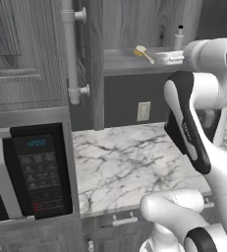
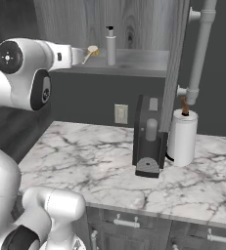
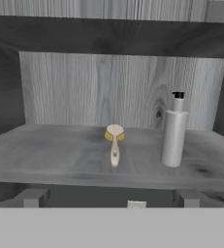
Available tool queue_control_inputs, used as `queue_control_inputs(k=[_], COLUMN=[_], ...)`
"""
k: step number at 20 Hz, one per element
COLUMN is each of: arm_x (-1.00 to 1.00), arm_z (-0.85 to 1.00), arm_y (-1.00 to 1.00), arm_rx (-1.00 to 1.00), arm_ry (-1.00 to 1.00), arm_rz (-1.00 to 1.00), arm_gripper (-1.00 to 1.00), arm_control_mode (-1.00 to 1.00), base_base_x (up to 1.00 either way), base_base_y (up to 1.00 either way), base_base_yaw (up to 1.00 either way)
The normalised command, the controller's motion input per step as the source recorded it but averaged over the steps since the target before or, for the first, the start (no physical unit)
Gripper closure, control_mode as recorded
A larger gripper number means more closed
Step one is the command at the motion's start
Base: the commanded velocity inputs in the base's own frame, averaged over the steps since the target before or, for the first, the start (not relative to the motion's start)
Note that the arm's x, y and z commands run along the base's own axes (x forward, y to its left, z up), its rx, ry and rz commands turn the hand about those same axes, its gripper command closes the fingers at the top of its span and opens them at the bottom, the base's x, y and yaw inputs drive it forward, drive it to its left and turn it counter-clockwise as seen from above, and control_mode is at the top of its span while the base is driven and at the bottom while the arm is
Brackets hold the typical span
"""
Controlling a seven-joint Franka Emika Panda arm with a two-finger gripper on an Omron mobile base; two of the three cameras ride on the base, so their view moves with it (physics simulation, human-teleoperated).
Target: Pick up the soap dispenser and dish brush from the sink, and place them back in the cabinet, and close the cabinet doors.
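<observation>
While the arm reaches level toward the open cabinet (image 3: 123, 87), the tool (image 3: 111, 198) hangs open and empty before the shelf. The brush (image 3: 114, 143) lies at centre, the soap bottle (image 3: 174, 135) upright at its 3 o'clock, apart.

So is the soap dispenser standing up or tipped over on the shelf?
Upright. The soap dispenser stands on its base on the cabinet shelf, pump top up, beside the dish brush, which lies flat.
</observation>
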Motion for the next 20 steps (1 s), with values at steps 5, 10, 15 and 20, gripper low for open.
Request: queue_control_inputs(k=[5, 10, 15, 20], arm_x=[-0.56, -0.43, -0.37, -0.41], arm_z=[0.04, 0.04, 0.07, 0.03], arm_y=[0.11, 0.06, 0.09, 0.15], arm_rx=[0.0, 0.0, 0.0, 0.0], arm_ry=[-0.02, -0.06, -0.04, -0.03], arm_rz=[0.0, 0.0, 0.0, 0.0], arm_gripper=[-1.0, -1.0, -1.0, -1.0], arm_control_mode=[-1.0, -1.0, -1.0, -1.0], base_base_x=[0.0, 0.0, 0.0, 0.0], base_base_y=[0.0, 0.0, 0.0, 0.0], base_base_yaw=[0.0, 0.0, 0.0, 0.0])
